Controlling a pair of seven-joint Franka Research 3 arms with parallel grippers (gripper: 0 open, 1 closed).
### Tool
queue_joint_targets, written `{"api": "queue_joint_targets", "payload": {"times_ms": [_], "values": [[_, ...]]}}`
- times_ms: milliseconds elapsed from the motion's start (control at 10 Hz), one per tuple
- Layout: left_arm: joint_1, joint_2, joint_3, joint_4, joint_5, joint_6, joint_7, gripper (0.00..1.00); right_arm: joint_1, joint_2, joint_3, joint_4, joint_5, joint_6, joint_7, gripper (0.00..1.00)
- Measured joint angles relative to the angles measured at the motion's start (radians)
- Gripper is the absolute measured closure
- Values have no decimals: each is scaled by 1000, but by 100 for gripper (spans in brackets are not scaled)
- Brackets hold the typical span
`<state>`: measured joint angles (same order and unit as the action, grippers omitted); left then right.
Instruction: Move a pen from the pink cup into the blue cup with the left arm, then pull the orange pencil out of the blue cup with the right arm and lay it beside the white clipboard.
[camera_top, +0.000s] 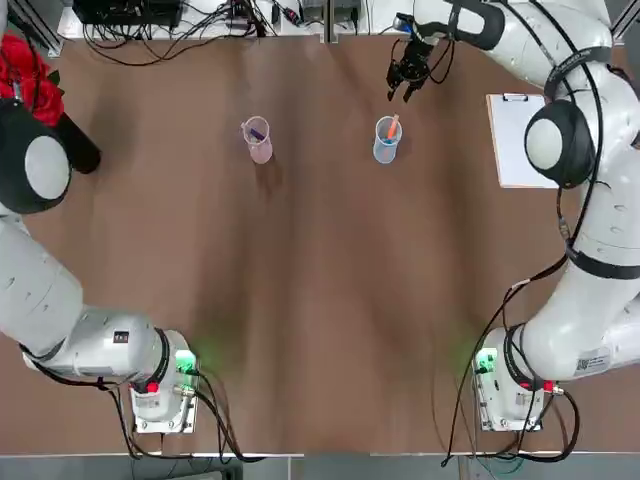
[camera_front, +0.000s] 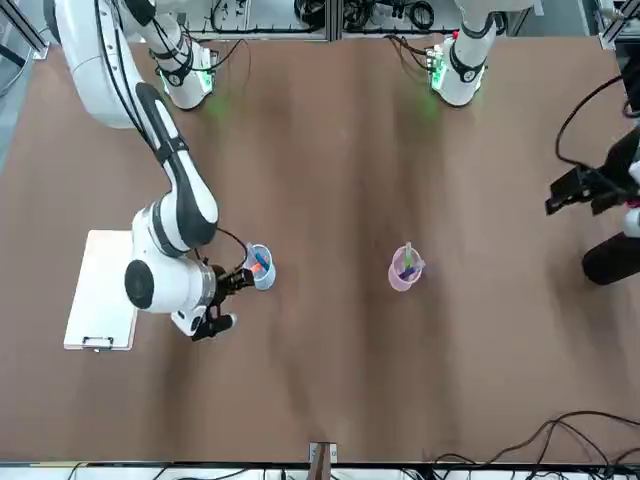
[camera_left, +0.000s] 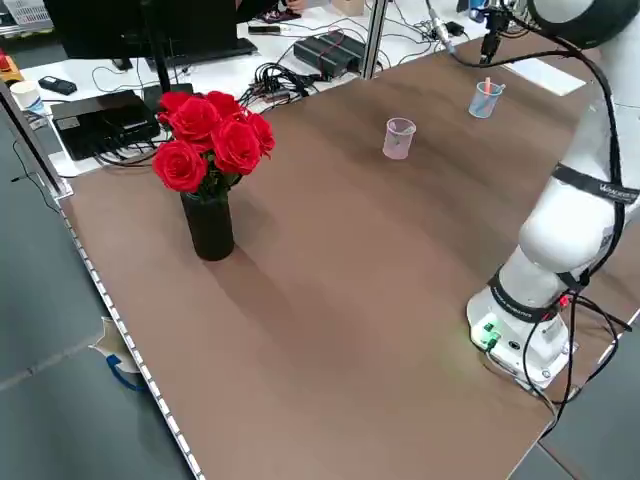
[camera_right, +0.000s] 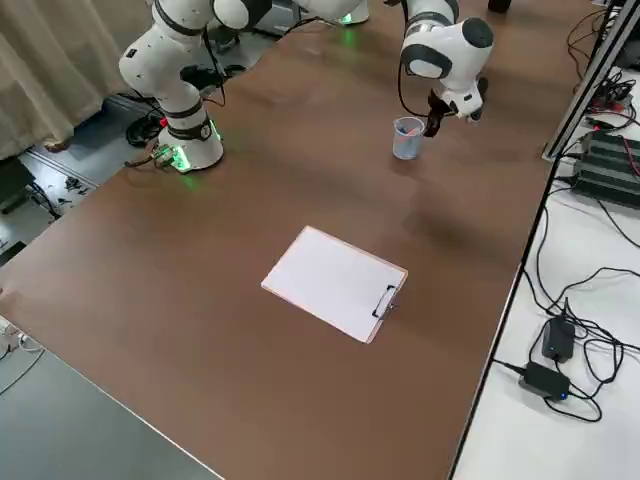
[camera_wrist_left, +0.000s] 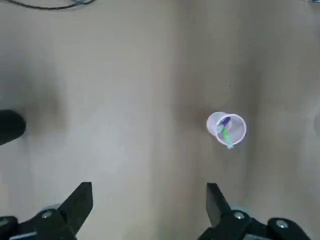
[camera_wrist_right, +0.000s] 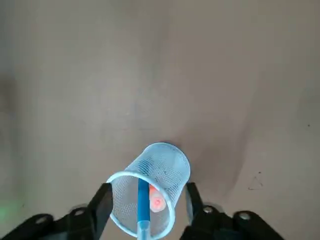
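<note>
The blue cup (camera_top: 387, 140) is a mesh cup holding the orange pencil (camera_wrist_right: 157, 202) and a blue pen (camera_wrist_right: 143, 200). My right gripper (camera_wrist_right: 148, 188) hovers at its rim on the side away from the bases. Its fingers (camera_wrist_right: 105, 199) stand apart on either side of the rim and do not touch the pencil. The same gripper (camera_top: 408, 80) shows just beyond the cup from overhead. The pink cup (camera_top: 258, 140) holds a green pen and a purple pen (camera_wrist_left: 225, 131). My left gripper (camera_wrist_left: 147, 192) is open, high over the table's left side. The white clipboard (camera_top: 518, 140) lies at the right.
A black vase of red roses (camera_left: 210, 150) stands at the far left of the table. Cables and equipment (camera_top: 170, 15) line the far edge behind the cups. The brown tabletop (camera_top: 320, 300) between the cups and the arm bases is bare.
</note>
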<state>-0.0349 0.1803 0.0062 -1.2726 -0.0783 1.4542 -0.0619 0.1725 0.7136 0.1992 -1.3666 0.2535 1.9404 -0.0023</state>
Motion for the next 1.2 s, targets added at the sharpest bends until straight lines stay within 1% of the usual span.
{"api": "queue_joint_targets", "payload": {"times_ms": [200, 300, 400, 500, 600, 700, 900, 1100, 1200], "values": [[-4, -62, 5, -95, 26, 26, 1, 0, 0, 2, -1, -28, 0, 0, 2, 36], [-9, -99, 4, -164, 31, 72, 1, 0, -1, 2, -2, -40, 0, 0, 3, 39], [-12, -133, 1, -221, 32, 99, -2, 0, -2, 2, -3, -46, 2, 0, 4, 45], [-13, -154, -6, -252, 33, 107, -8, 0, -2, 2, -2, -47, 14, 0, 10, 50], [-13, -165, -19, -267, 50, 108, -17, 0, -1, 2, -2, -47, 27, 0, 11, 55], [-13, -167, -32, -274, 71, 108, -21, 0, 0, 2, -2, -49, 34, 0, 12, 57], [-13, -167, -49, -279, 80, 108, -23, 0, 0, 3, -2, -62, 36, 2, 14, 59], [-10, -167, -51, -279, 80, 109, -60, 0, 0, 7, -3, -70, 37, 6, 14, 61], [-5, -167, -52, -279, 80, 109, -62, 0, 0, 8, -4, -70, 37, 6, 14, 65]]}}
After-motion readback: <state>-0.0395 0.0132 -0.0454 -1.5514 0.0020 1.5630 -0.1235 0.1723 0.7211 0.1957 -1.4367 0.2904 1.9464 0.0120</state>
